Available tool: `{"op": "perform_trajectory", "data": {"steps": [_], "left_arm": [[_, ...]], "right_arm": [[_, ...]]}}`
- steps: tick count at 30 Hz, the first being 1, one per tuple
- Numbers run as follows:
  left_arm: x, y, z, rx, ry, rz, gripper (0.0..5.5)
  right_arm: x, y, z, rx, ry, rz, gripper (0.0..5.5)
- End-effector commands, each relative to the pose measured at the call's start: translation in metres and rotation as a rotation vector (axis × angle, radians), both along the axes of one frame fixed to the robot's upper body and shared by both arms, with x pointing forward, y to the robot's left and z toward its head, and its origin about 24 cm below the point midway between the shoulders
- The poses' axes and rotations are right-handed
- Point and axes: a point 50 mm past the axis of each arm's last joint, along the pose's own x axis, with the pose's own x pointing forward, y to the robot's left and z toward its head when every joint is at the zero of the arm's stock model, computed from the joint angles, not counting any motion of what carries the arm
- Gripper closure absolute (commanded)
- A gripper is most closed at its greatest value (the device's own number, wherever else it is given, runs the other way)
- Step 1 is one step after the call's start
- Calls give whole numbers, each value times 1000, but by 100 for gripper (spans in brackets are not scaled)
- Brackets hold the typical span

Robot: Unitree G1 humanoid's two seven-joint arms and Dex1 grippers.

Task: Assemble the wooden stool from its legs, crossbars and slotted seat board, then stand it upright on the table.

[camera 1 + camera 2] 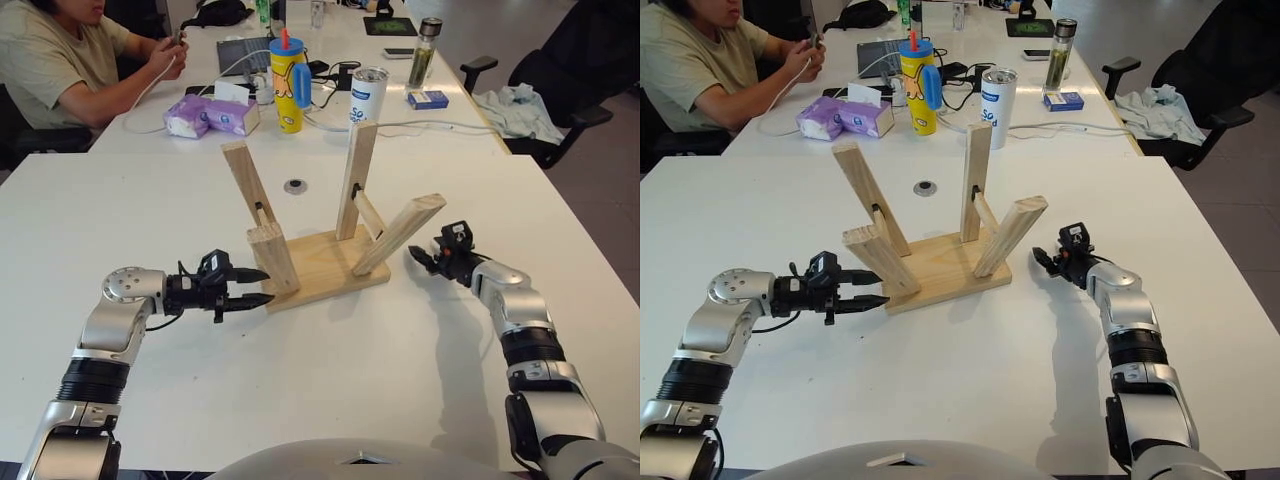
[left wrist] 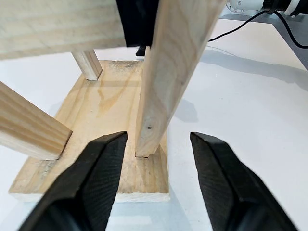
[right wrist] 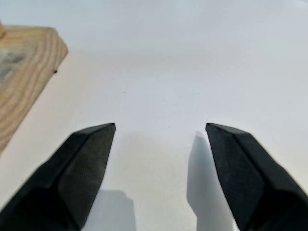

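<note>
While the seat board (image 1: 322,270) lies flat at centre frame, legs (image 1: 355,180) pointing up, the left gripper (image 1: 262,285) sits just left of it, jaws wide and empty. Right of centre, the right gripper (image 1: 418,260) likewise has jaws spread wide, holding nothing.

The left gripper (image 1: 268,285) is built from two black, wedge-shaped fingers (image 2: 101,178) that taper to blunt tips, and a fine grid texture is seen on their surfaces. The right gripper (image 1: 415,258) is made the same way, with matte black fingers (image 3: 82,163). A boxy black housing (image 1: 212,270) is mounted directly behind each gripper. Behind the left housing a round silver joint cap (image 1: 127,285) is fitted, with a thin black cable (image 1: 165,322) looped beneath it. Farther back from each gripper, silver shells (image 1: 512,300) are separated by black ribbed collars (image 1: 93,380).
</note>
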Motion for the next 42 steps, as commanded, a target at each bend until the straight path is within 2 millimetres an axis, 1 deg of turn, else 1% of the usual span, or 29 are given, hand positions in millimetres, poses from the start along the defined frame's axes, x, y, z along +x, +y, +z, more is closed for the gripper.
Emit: {"op": "perform_trajectory", "data": {"steps": [1, 3, 4, 6, 7, 8, 11, 12, 14, 16, 17, 18, 21, 23, 24, 29, 32, 34, 38, 42], "left_arm": [[-9, 13, 7, 19, -32, 76, 288], [-23, 29, 2, 40, -8, 169, 288], [-27, 34, 0, 42, 0, 202, 288], [-35, 46, -5, 26, -37, 368, 288], [-38, 50, -6, -44, -60, 482, 288], [-45, 52, -9, -73, -100, 602, 288], [-77, 41, -28, -75, -123, 811, 288], [-82, 37, -35, -48, -131, 872, 288], [-87, 31, -48, -22, -118, 1006, 288], [-86, 25, -56, 11, -125, 1067, 288], [-83, 23, -59, 20, -119, 1090, 268], [-79, 21, -62, 48, -132, 1098, 260], [-64, 18, -63, 47, -139, 1113, 211], [-60, 19, -64, 90, -155, 1143, 175], [-60, 16, -65, 109, -157, 1138, 162], [-64, -13, -80, 157, -88, 1029, 162], [-65, -26, -82, 171, -67, 961, 162], [-64, -29, -81, 180, -58, 934, 162], [-63, -29, -83, 214, -43, 900, 162], [-61, -34, -80, 201, -26, 836, 162]], "right_arm": [[-15, 10, -8, 18, 16, 29, 200], [-22, 15, -9, 0, 3, 52, 200], [-24, 16, -9, -5, -2, 55, 200], [-31, 18, -10, 8, -21, 43, 200], [-34, 19, -11, 19, -30, 37, 200], [-37, 20, -12, 25, -34, 34, 200], [-37, 22, -15, 13, -38, 43, 200], [-38, 23, -16, 10, -39, 45, 200], [-39, 25, -18, 2, -41, 56, 200], [-40, 27, -21, 1, -36, 57, 200], [-40, 28, -23, 0, -31, 58, 200], [-40, 28, -24, 2, -28, 59, 200], [-41, 29, -25, 1, -27, 55, 200], [-40, 30, -24, -2, -31, 52, 200], [-40, 30, -24, -2, -32, 53, 200], [-38, 36, -24, -10, -36, 88, 200], [-38, 43, -23, -1, -39, 108, 200], [-39, 49, -22, 10, -39, 127, 200], [-44, 59, -23, 21, -28, 166, 200], [-54, 72, -24, 53, -5, 225, 200]]}}
